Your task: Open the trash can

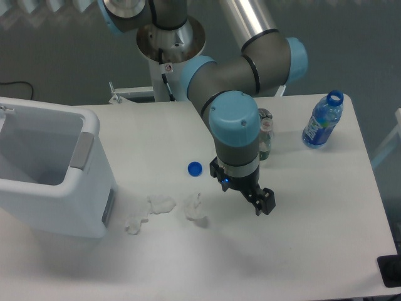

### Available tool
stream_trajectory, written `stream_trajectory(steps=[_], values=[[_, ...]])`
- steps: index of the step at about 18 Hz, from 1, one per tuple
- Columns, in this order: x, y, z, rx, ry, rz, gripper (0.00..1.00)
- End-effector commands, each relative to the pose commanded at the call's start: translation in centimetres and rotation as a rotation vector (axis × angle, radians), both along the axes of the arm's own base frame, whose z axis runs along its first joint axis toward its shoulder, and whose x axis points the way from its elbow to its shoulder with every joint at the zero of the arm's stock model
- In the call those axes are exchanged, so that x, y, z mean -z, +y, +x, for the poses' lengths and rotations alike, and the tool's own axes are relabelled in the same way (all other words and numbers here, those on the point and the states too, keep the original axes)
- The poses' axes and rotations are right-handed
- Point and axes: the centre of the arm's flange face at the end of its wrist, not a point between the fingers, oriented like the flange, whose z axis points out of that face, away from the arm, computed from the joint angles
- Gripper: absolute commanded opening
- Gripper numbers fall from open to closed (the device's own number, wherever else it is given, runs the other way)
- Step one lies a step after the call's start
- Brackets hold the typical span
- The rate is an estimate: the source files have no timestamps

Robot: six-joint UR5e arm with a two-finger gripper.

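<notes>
Trash can sits at the left edge of the frame on the counter, and its top looks already open, the hollow inside showing, with a grey tab on its right rim. By that, the opening seems done, and the next move likely calls only for pulling clear. Right of it lie crumpled scraps and a blue cap. At centre the arm points down, fingers spread apart, holding nothing, just above the counter. Upper right stands a bottle.
</notes>
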Motion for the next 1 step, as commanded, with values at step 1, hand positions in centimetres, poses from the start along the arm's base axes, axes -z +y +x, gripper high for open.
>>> stream_trajectory(steps=[1], values=[[-0.09,0.08,0.1,0.002,-0.007,0.01,1.0]])
